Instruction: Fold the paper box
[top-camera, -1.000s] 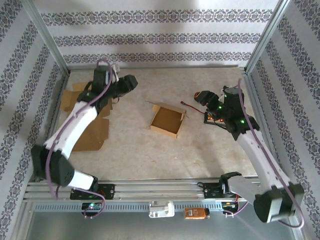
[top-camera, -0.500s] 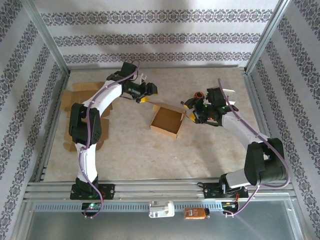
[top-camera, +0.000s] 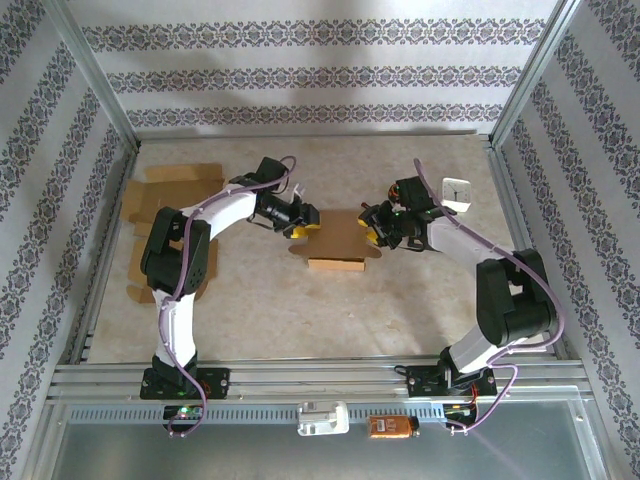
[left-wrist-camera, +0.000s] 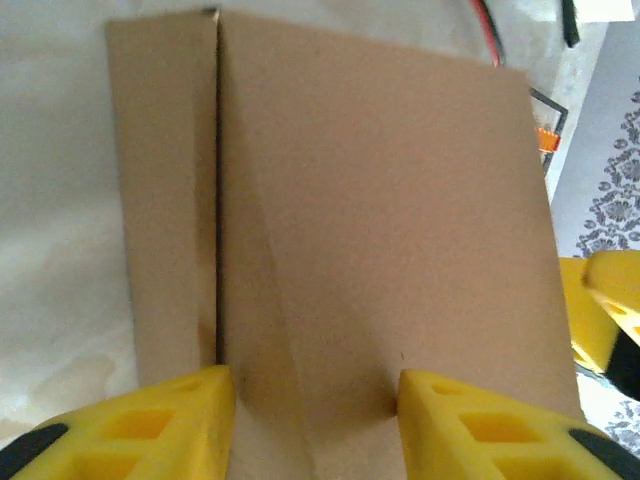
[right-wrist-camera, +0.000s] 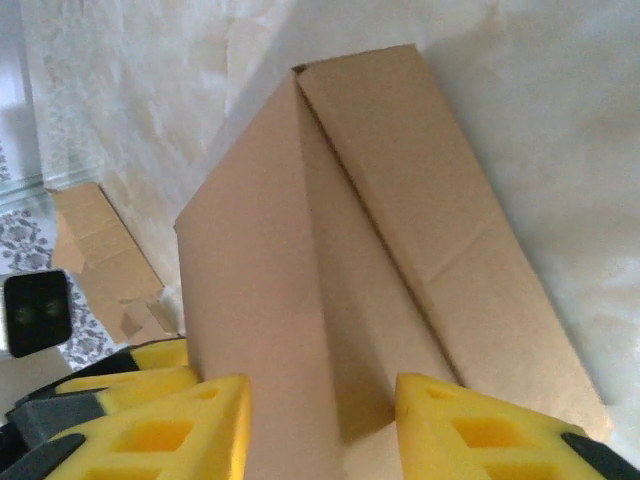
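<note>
Box (top-camera: 335, 240) sat near the middle of the table (top-camera: 420, 310), well clear of every edge, with its top panels seemingly folded down. Seen from above, the left gripper (top-camera: 303, 224) was at the box's left end and the right gripper (top-camera: 374, 226) at its right end, each touching it or nearly so. Flat sheets (top-camera: 165, 200) of cardboard lay by the table's left edge. A white clock (top-camera: 456, 192) beside the right arm was too small to read.

In the left wrist view the box (left-wrist-camera: 380, 220) was plain brown card with one seam running along it and no print or label. The left gripper (left-wrist-camera: 315, 400) stood part open. Its fingers (left-wrist-camera: 180, 420) were set astride the near end of a panel wider than the gap, so they clamped nothing.

In the right wrist view the box (right-wrist-camera: 330, 250) again showed bare panels meeting at a seam. The right gripper (right-wrist-camera: 320, 410) was likewise part open over its end and held nothing.

The box looked light and thin. It would probably stay stiff across a panel, hinge freely at the creases, dent easily, and skid on the smooth table. I judged it best steadied from both ends at once, pressing close to the creases or pinching flap edges rather than mid-panel.
</note>
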